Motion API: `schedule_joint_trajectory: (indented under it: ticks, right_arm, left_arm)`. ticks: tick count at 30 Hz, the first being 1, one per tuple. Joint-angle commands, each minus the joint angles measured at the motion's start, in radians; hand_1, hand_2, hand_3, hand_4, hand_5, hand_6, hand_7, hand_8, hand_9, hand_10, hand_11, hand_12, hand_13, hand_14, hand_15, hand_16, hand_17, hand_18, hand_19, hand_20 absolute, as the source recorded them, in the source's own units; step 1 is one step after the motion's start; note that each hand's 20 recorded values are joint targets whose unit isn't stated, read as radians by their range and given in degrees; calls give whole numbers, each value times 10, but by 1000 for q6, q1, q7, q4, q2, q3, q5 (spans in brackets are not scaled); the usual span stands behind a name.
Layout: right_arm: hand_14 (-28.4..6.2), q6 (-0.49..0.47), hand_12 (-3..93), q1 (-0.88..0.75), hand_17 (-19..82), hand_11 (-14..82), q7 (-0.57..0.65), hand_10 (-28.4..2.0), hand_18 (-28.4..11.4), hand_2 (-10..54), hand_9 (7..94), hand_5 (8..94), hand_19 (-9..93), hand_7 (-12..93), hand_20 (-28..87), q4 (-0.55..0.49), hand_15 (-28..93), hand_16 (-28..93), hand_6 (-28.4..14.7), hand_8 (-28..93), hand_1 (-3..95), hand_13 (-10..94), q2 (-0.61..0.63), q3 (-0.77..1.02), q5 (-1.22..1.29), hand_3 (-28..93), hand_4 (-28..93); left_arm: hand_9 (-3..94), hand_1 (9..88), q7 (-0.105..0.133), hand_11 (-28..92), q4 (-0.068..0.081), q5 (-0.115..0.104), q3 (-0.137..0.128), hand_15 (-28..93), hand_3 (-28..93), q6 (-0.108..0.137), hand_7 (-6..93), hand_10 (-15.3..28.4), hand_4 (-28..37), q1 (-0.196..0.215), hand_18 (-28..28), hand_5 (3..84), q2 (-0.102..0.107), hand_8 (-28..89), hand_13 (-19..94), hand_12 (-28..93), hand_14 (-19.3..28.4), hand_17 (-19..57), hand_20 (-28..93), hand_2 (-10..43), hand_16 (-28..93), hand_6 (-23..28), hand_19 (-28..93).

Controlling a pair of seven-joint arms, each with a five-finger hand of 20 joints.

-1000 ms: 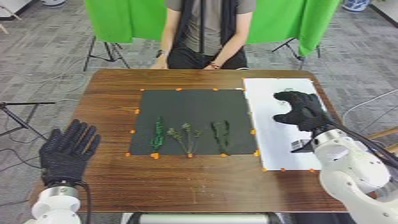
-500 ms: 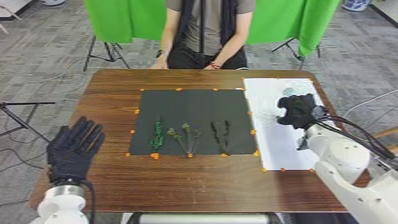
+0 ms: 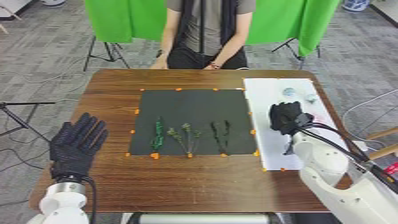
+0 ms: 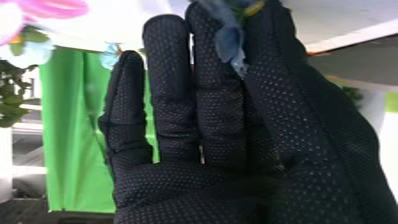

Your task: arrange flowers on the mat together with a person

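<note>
R hand over white sheet; blue flower against its glove, pinched or not: can't tell. L hand spread, left of blk. mat. Green sprig, branched sprig, dk. stems on mat, near half.

A two-armed robot shows a glossy white, rounded left arm in the lower left of the frame and a thicker white right arm at lower right, the latter trailing several black cables. Both the left hand and right hand wear black fabric gloves, the right one's weave flecked with small pale dots.
</note>
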Motion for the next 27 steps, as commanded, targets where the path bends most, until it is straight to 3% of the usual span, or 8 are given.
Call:
schedule_joint_trajectory:
  ticks: [1,3,4,7,9,12,20,27]
  right_arm:
    - [-71,56,429,-4,248,119,-22,-62,-193,-95,902,780,697,332,398,-44,443,440,42,-19,645,640,-4,-22,-20,578,-283]
    - [-71,86,432,25,245,118,-30,-62,-196,-95,901,781,696,331,399,-79,442,442,40,-18,640,640,-13,-42,-19,588,-283]
    - [-71,113,433,52,244,118,-36,-62,-197,-95,900,782,696,330,400,-87,442,443,39,-18,638,640,-21,-66,-24,592,-283]
    - [-72,185,435,172,240,116,0,-62,-197,-95,896,783,694,330,400,-96,442,444,38,-16,634,638,-43,-187,-16,597,-283]
    - [-73,187,436,285,239,114,-6,-65,-198,-95,894,784,696,329,403,-63,449,449,37,-16,629,637,-79,-280,39,608,-283]
    - [-78,187,434,423,237,112,-32,-68,-203,-95,892,785,700,328,407,-8,460,449,35,-13,628,633,-139,-399,97,613,-283]
    - [-85,155,433,609,237,114,-136,-71,-209,-95,892,782,705,329,409,84,480,438,32,-2,623,630,-315,-588,68,624,-283]
    - [-84,181,435,675,238,115,-224,-73,-210,-95,889,779,706,332,406,228,485,433,30,2,621,629,-461,-694,25,627,-283]
  left_arm:
    - [421,286,-15,195,39,-7,1,305,751,-31,119,143,-283,11,172,487,-30,-102,351,49,156,-30,67,144,-86,91,449]
    - [421,278,8,195,45,-77,5,303,744,-10,119,143,-283,10,173,487,-34,-102,351,49,154,-31,67,148,-87,91,447]
    - [421,272,9,195,45,-98,-4,302,743,-23,118,143,-283,20,173,486,-42,-102,351,49,154,-31,67,151,-87,90,446]
    - [422,259,-4,193,45,-88,-12,301,740,-13,117,142,-283,34,172,484,-46,-103,352,49,154,-32,68,160,-86,89,444]
    - [429,256,4,193,34,-110,-29,301,739,-24,118,140,-283,57,172,485,-44,-102,352,49,155,-32,69,164,-85,87,442]
    - [443,254,2,189,32,-91,-37,300,735,-22,117,144,-283,64,172,490,-41,-103,354,50,155,-32,70,169,-85,86,440]
    - [447,250,21,187,23,-99,-22,299,736,-21,116,142,-283,64,171,493,-29,-102,355,54,155,-32,74,173,-83,86,437]
    - [447,250,51,186,32,-111,6,298,741,-19,116,142,-283,41,170,496,-8,-102,356,55,155,-32,77,172,-82,86,435]
